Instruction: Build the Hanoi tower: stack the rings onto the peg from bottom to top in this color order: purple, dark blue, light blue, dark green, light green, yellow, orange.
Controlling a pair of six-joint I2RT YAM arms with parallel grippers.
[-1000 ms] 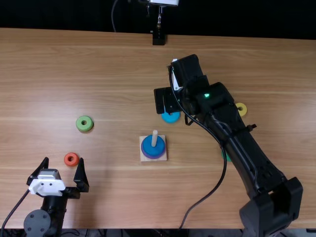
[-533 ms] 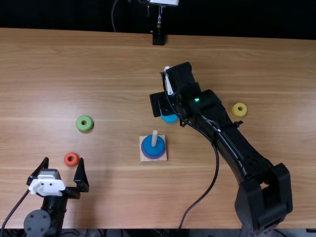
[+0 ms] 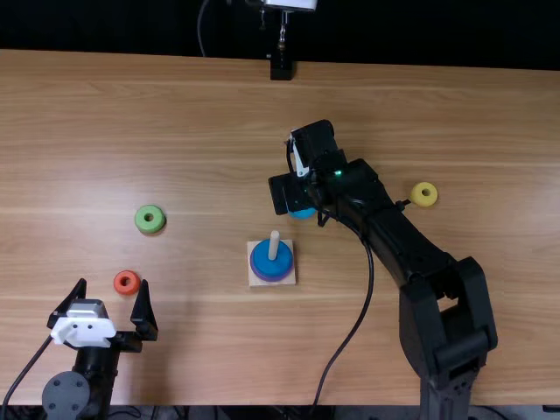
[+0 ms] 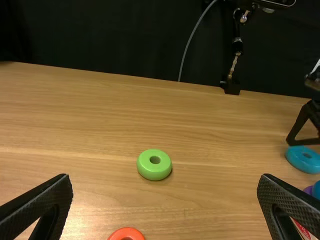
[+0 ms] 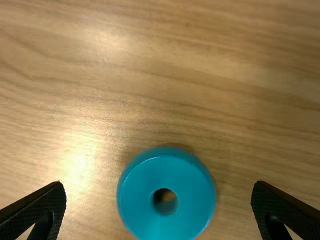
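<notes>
In the top view, the peg [image 3: 274, 241] stands on its square base [image 3: 255, 280], with the dark blue ring [image 3: 278, 258] above the purple ring [image 3: 270, 277] around it. My right gripper [image 3: 287, 193] is over the light blue ring [image 3: 304, 213], partly covering it. In the right wrist view, the light blue ring [image 5: 140, 200] lies flat on the table between the wide-apart fingers of my right gripper [image 5: 159, 187]. At the lower left, my left gripper [image 3: 112, 284] is open near the orange ring [image 3: 127, 282]; its own view shows the open left gripper [image 4: 165, 180] too.
A light green ring [image 3: 150, 219] lies left of the base, beyond the orange one. The yellow ring [image 3: 424, 194] rests to the right, near the right arm's links. That arm and its hanging cable pass close to the base's right side.
The right arm has shifted left, its gripper coming slightly nearer the table's near edge, around the light blue ring. Its links now cover the green edge that showed beside them at first. The left arm is unmoved.
</notes>
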